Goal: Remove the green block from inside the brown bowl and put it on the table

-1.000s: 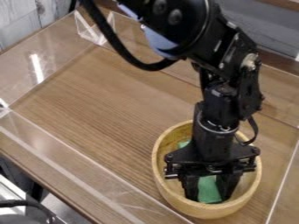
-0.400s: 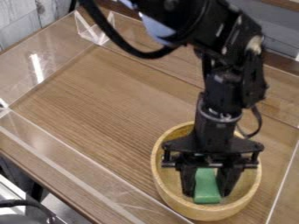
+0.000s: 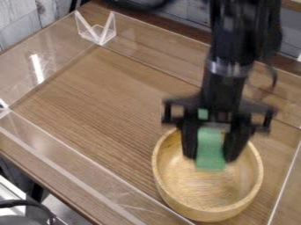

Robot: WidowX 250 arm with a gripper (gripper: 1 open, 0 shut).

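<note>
The green block (image 3: 209, 141) hangs in the air above the brown bowl (image 3: 177, 189), clear of its floor. My gripper (image 3: 214, 156) points straight down and is shut on the block, with one dark finger on each side of it. The light tan bowl sits at the near right of the wood-grain table (image 3: 106, 97), and nothing else shows inside it. The arm and block are blurred by motion.
Low clear acrylic walls (image 3: 47, 145) edge the table on the left and near sides. A small clear folded stand (image 3: 94, 26) sits at the far edge. The black arm rises out of the frame at the top right.
The gripper has risen straight up out of the bowl, taking the green block with it. The block lay on the bowl's floor a second ago. The bowl has stayed in place.
</note>
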